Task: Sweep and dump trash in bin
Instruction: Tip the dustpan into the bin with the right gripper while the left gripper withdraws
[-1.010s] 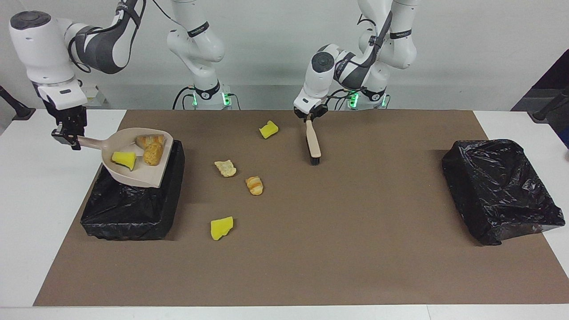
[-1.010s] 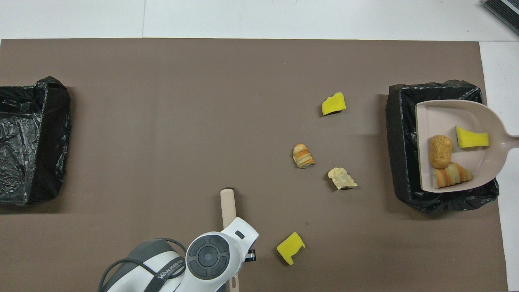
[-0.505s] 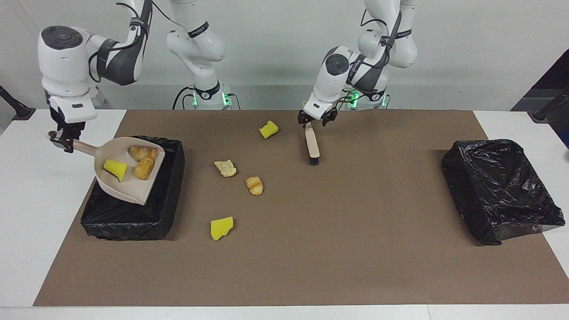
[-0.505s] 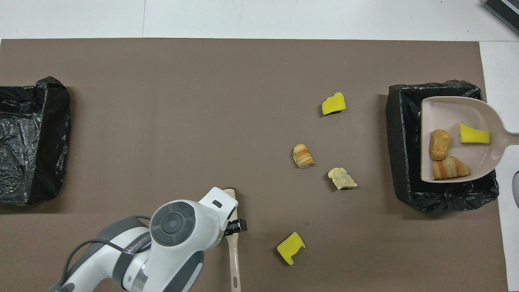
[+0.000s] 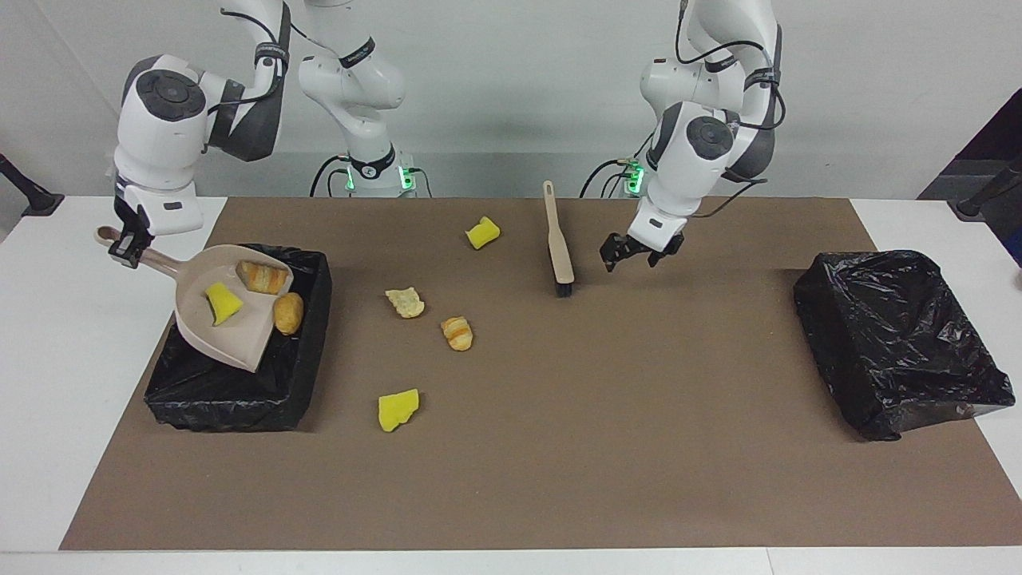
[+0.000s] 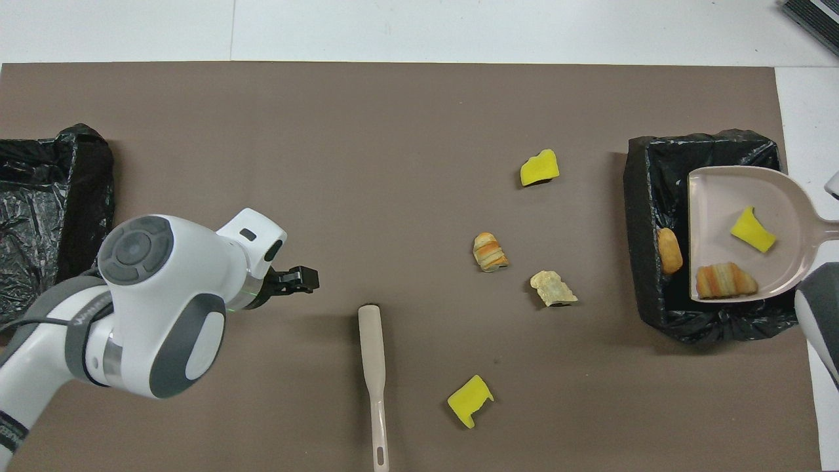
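Landmark: beige long-handled brush point(image 5: 559, 239) lying on brown mat point(image 5: 639, 447).
Toward right arm's end: scattered trash point(image 5: 457, 333), black-lined bin point(image 5: 239, 383).
Over bin: beige plastic dustpan point(image 5: 219, 331).

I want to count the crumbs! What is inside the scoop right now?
In the dustpan lie a yellow sponge chunk and a striped pastry. A round bread piece is slipping off its lip into the black bin. The tilted pan hides the bin's bottom.

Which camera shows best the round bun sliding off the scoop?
The facing view: the bun sits at the dustpan's tipped lip, over the bin. The overhead view shows it just past the lip, but not the tilt.
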`<action>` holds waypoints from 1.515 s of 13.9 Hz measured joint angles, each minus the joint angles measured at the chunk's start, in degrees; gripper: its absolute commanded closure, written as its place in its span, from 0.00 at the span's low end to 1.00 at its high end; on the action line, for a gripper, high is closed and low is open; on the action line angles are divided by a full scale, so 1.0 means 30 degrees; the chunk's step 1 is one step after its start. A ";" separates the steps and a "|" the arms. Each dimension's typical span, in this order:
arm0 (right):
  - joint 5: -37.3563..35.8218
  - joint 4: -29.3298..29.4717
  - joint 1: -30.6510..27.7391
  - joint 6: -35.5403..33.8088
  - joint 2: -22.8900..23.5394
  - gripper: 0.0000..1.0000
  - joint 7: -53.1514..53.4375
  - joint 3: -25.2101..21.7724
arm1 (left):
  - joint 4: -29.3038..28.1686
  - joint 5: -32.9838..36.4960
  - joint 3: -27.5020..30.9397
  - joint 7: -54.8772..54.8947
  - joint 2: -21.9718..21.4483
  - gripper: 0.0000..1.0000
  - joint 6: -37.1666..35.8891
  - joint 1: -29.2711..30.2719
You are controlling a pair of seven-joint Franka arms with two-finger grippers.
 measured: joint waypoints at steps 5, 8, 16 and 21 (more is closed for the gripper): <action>-0.1243 0.0232 0.0214 -0.0290 -0.0044 1.00 0.0003 0.0062 | 0.4310 0.1266 0.0013 0.4041 0.2030 0.00 -0.2626 0.2651; -0.2667 0.0621 0.0917 -0.1125 -0.0048 1.00 0.0049 0.0120 | 0.6035 0.1770 0.0020 0.6273 0.2058 0.00 -0.4159 0.3906; -0.6975 0.1440 0.4399 -0.5548 0.0702 1.00 0.2885 0.0243 | 1.0186 0.2807 0.0028 0.9133 0.1556 0.00 -0.9225 0.5124; -0.8649 0.2417 0.4402 -0.6256 0.0945 1.00 0.2109 0.0196 | 1.0249 0.2932 0.0014 0.9218 0.1369 0.00 -0.9504 0.5134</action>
